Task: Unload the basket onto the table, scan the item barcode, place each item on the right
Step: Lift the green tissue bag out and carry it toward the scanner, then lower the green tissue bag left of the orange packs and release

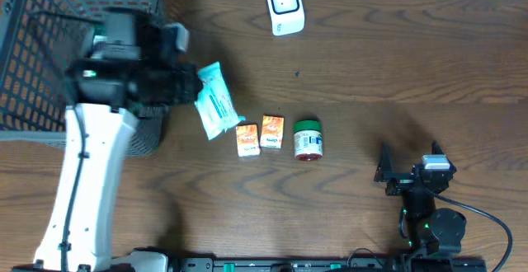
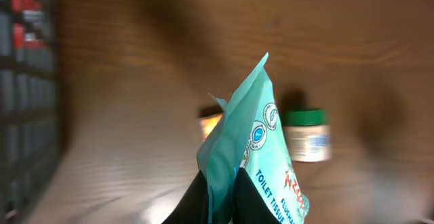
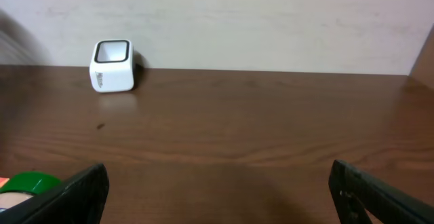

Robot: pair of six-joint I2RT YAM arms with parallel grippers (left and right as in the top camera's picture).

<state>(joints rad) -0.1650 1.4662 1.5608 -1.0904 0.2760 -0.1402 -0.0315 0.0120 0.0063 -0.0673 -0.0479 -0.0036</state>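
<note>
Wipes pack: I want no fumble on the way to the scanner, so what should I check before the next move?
1. Grip: left end effector shut on one end of the wipes pack: ok.
2. Barcode turned toward the scanner: cannot tell, no barcode shows.
3. Way to the scanner: only bare table in between: ok.
4. Right end effector open, empty, off that way: ok.
5. Orange boxes and green-lidded jar lie off that way: ok.

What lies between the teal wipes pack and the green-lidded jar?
An orange box and a second orange box stand side by side between the wipes pack and the jar. The overhead view shows this best.
</note>
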